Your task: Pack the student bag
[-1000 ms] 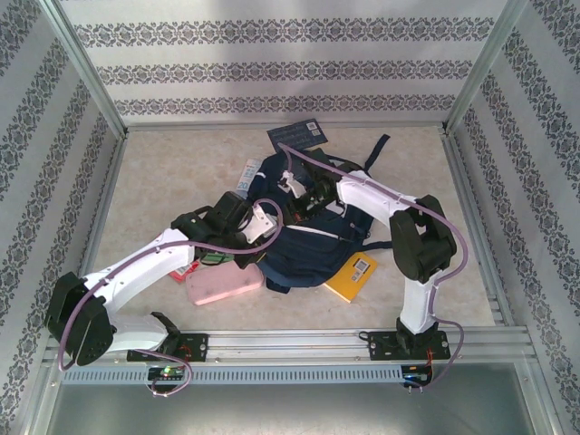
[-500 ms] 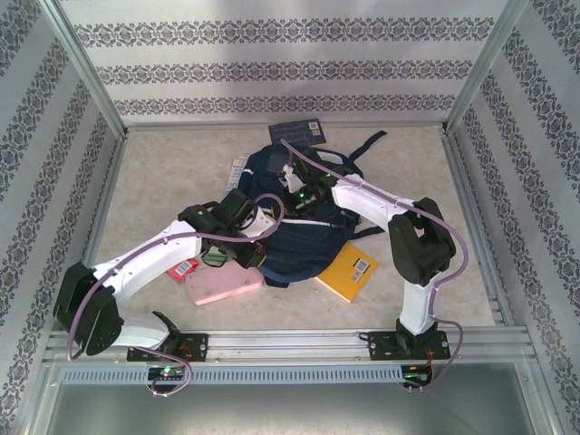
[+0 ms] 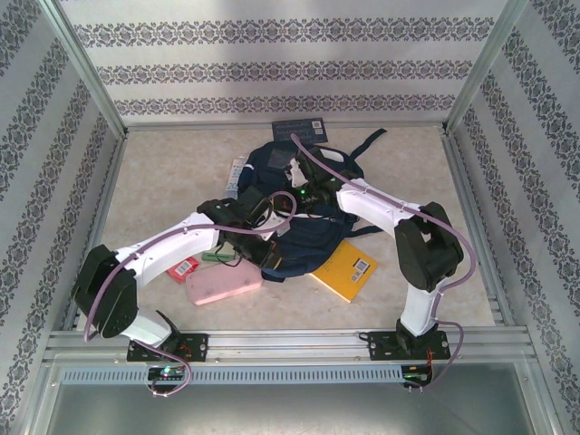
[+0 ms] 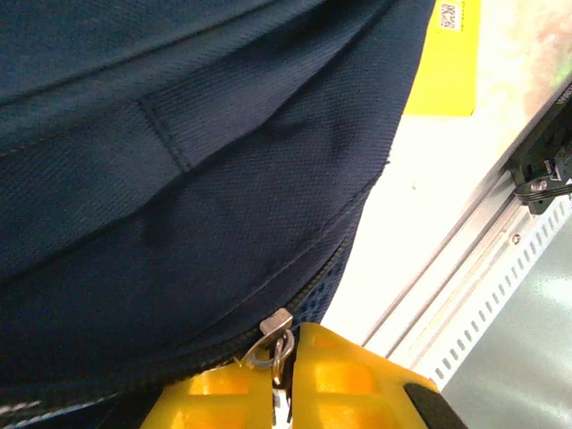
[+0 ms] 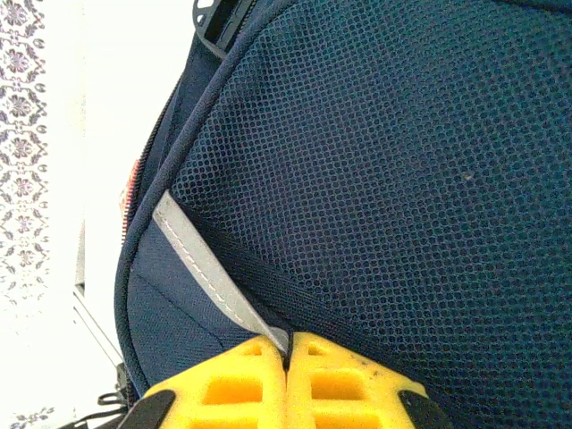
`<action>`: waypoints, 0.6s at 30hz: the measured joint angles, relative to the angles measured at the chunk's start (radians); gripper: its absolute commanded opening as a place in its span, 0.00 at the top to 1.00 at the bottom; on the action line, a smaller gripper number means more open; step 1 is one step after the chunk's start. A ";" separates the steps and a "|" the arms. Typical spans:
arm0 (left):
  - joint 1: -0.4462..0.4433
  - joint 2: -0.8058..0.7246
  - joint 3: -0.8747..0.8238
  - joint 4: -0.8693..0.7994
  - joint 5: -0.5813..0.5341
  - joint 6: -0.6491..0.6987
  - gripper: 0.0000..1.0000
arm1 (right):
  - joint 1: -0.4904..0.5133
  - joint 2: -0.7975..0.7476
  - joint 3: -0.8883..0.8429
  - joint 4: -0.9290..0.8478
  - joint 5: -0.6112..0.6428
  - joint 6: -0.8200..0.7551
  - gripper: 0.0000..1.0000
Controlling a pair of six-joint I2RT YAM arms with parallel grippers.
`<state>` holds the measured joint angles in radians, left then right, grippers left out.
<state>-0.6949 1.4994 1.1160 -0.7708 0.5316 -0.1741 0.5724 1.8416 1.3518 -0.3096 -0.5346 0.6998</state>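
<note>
Unzipping, judged | bag (image 3: 313,243) just behind book (image 3: 346,270), touching it | left hand (image 4: 279,393) pinches zip pull (image 4: 271,338) | right hand (image 5: 286,353) clamps bag's stripe (image 5: 206,268) | next: draw pull along track against right hand's hold.

Student bag (image 4: 179,161), end effector (image 4: 285,380) pinching zipper pull (image 4: 270,340)

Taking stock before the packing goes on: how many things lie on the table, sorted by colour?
Navy backpack: 1
Dark blue booklet: 1
Yellow book: 1
Pink case: 1
White-and-blue item: 1
Red item, partly hidden: 1
Green item, partly hidden: 1
Total: 7
</note>
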 measured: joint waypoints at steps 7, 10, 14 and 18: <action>-0.038 0.057 0.040 0.000 -0.016 -0.020 0.90 | 0.000 0.000 -0.018 0.062 0.022 0.117 1.00; -0.051 0.083 0.072 0.000 -0.028 -0.026 0.89 | 0.000 0.000 -0.019 0.084 0.039 0.167 1.00; -0.067 0.119 0.128 -0.005 -0.051 -0.029 0.89 | 0.000 0.000 -0.019 0.109 0.069 0.220 1.00; -0.086 0.153 0.177 -0.018 -0.085 -0.029 0.91 | -0.001 0.000 -0.019 0.127 0.083 0.272 1.00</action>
<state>-0.7811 1.6527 1.2934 -0.7887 0.4465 -0.2028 0.5716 1.8420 1.3327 -0.1822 -0.4519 0.9714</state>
